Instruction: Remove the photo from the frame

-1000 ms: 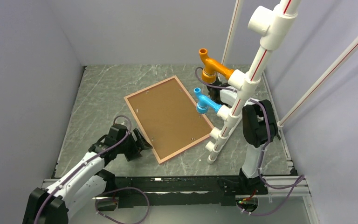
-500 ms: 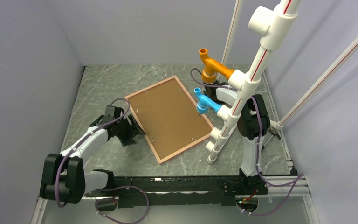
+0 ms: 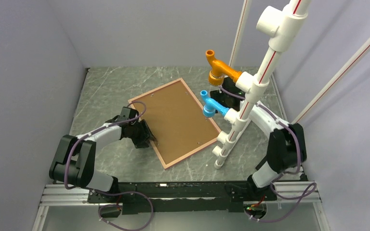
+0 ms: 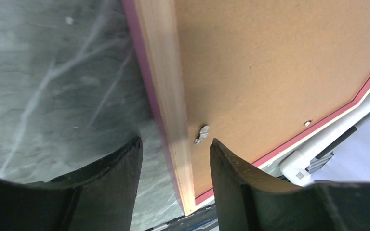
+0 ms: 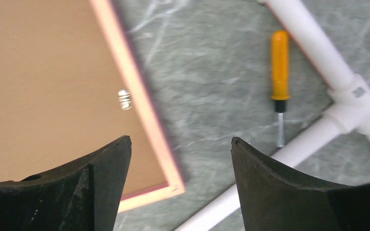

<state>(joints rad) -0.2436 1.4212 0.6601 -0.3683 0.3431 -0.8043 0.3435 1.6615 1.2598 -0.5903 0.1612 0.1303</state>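
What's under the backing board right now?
Nothing visible. The brown backing board fills the face-down frame, a metal tab at its edge. Whatever lies beneath, photo included, is covered.

1. The frame (image 4: 166,86) is a thin pink rectangle with a paler wood back. It lies flat, face down and askew on the grey marbled worktop (image 3: 106,91).
2. A brown backing board (image 3: 176,120) fills it under small metal clips (image 4: 202,134), hiding the photo.

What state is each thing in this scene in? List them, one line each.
frame, lying face down, back up
backing board, seated in the frame
screwdriver, lying flat on the table, untouched
left gripper, open, astride the frame's edge
right gripper, open, holding nothing
photo, hidden from view
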